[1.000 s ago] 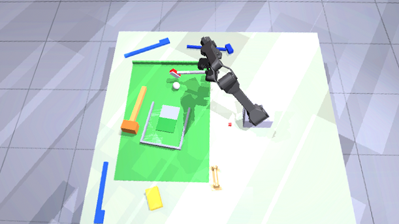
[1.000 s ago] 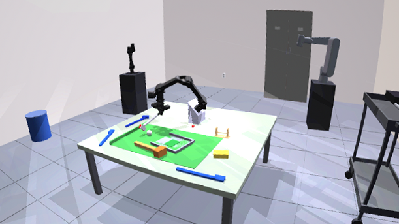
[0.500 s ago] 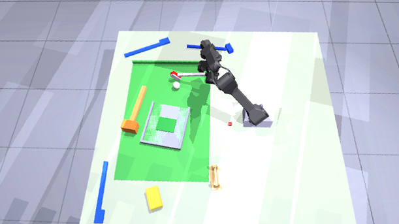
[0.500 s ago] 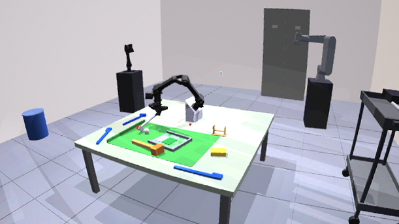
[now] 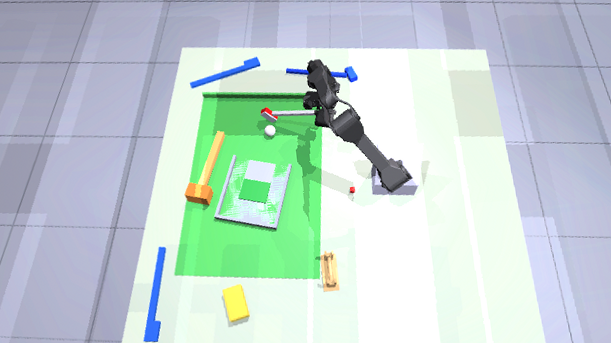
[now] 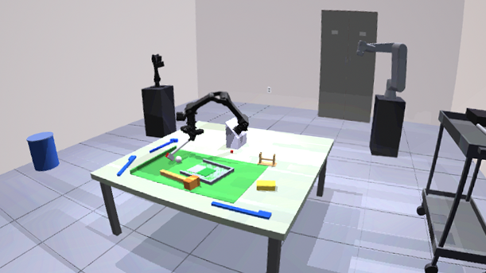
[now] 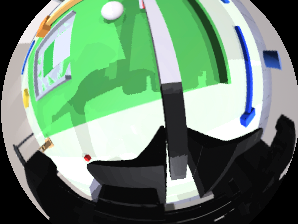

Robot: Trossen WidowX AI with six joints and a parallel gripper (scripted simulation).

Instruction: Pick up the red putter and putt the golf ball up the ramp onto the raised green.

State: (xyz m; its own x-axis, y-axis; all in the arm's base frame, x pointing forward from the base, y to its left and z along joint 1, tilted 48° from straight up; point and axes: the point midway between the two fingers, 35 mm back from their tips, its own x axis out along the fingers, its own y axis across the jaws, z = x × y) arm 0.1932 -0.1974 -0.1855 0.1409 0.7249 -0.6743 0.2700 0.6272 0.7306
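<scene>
My gripper [image 5: 317, 112] [image 6: 191, 133] [image 7: 169, 128] is shut on the dark grip of the red putter. The putter [image 5: 293, 112] [image 6: 181, 148] [image 7: 165, 47] slants down to its red-and-white head, which is at the mat's back part; most of the head is cut off in the wrist view. The white golf ball [image 5: 269, 131] [image 6: 178, 159] [image 7: 112, 10] lies on the green mat close beside the head, on its ramp side, with a small gap in the top view. The pale ramp [image 5: 260, 169] [image 7: 63, 42] leads to the raised green [image 5: 255, 191] [image 6: 207, 172] [image 7: 48, 61], with grey rails around; no ball is on it.
An orange mallet [image 5: 199, 193] [image 6: 191, 181] lies beside the ramp. A green raised strip [image 5: 252, 95] edges the mat. Blue clubs [image 5: 225, 73] [image 5: 155, 293] [image 6: 240, 209] lie around it. A yellow block [image 5: 236, 303] [image 6: 266, 185], a small wooden stand [image 5: 329, 271] and a red cube [image 5: 351, 190] are also on the table.
</scene>
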